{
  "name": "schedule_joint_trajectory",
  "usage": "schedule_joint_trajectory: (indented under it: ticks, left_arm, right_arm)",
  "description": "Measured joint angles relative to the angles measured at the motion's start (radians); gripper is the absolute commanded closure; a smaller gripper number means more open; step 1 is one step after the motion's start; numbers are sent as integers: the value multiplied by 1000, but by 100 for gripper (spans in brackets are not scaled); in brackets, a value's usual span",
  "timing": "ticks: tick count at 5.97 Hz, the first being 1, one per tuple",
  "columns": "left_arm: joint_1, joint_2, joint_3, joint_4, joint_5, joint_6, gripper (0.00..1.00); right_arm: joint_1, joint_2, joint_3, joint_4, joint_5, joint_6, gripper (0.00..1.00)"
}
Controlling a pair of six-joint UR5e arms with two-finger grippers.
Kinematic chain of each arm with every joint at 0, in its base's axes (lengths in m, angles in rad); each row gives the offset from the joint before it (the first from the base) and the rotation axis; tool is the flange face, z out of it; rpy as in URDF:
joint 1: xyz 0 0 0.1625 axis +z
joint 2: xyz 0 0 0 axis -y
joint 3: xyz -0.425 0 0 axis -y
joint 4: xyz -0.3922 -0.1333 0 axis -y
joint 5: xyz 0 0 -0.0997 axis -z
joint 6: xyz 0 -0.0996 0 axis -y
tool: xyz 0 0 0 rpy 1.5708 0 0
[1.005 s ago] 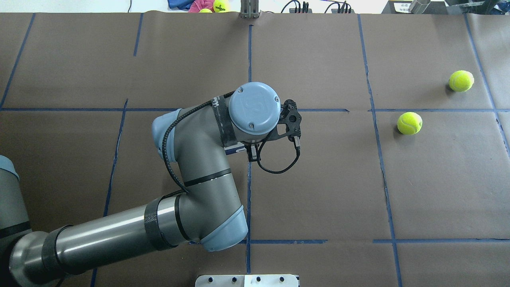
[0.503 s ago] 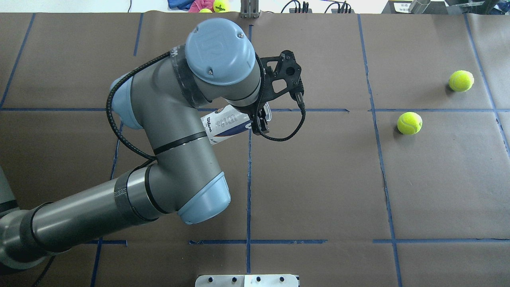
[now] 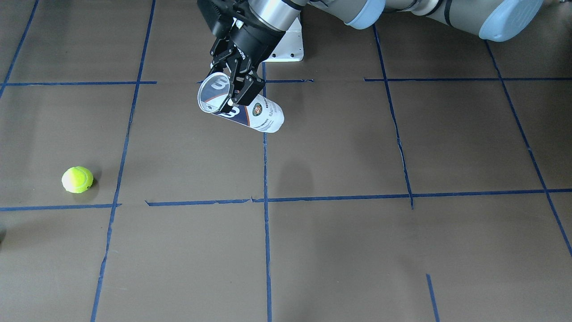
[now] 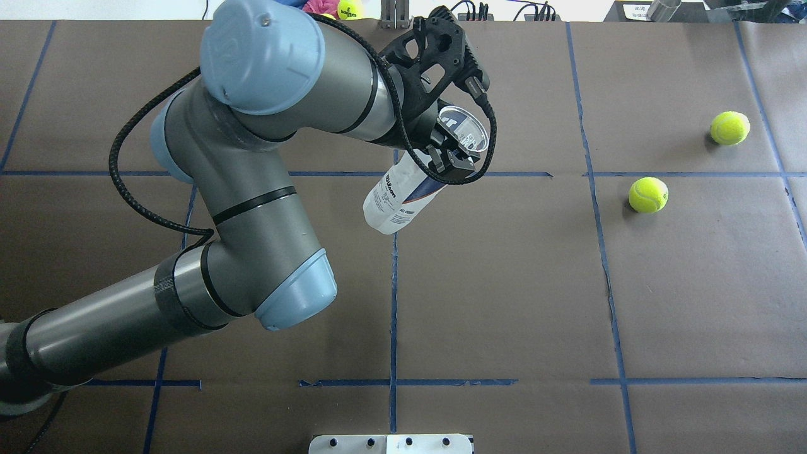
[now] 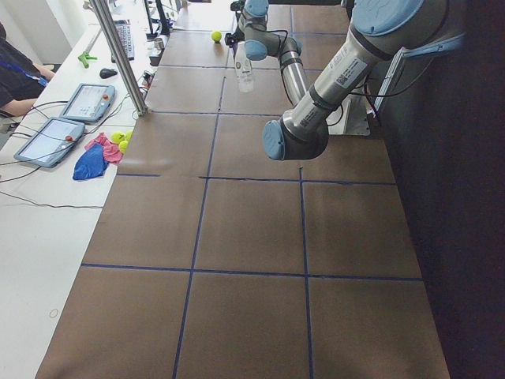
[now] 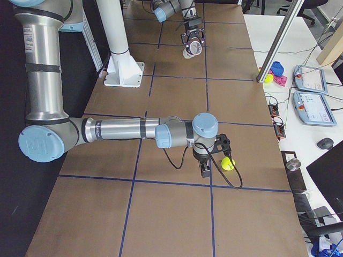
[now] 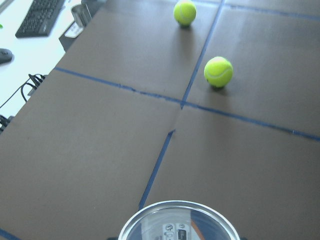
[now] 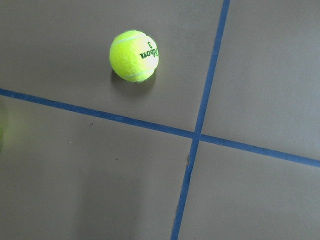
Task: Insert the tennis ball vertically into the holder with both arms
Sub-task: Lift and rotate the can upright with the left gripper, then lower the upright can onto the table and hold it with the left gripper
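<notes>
Holder (image 4: 398, 200) clamped tilted by left tool (image 4: 451, 161), right tool (image 6: 204, 169) only in side view, openness unclear

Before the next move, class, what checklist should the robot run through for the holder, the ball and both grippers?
1. Left gripper clamps the holder: ok, shut on its rim.
2. Holder upright: not ok, it is tilted and off the table.
3. Holder free of balls: ok.
4. Tennis ball grasped: not ok, it lies on the table beside the right gripper.
5. Right gripper open: cannot tell.
</notes>
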State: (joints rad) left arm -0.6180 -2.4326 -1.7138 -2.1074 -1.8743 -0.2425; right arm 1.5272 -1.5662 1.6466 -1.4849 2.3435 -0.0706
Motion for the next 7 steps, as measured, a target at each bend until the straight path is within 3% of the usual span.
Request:
schedule_joint_trajectory:
  ticks: [4, 6, 7]
  left_arm:
    - [3, 231, 55, -676, 53, -78, 17]
    - [41, 261, 234, -984, 151, -78, 17]
    - [58, 262, 301, -1068, 188, -76, 17]
  right_arm:
    - [0, 1, 5, 0, 1, 5, 0]
    - [-2, 11, 5, 1, 3, 41, 0]
    - [-3, 13, 5, 1, 3, 47, 0]
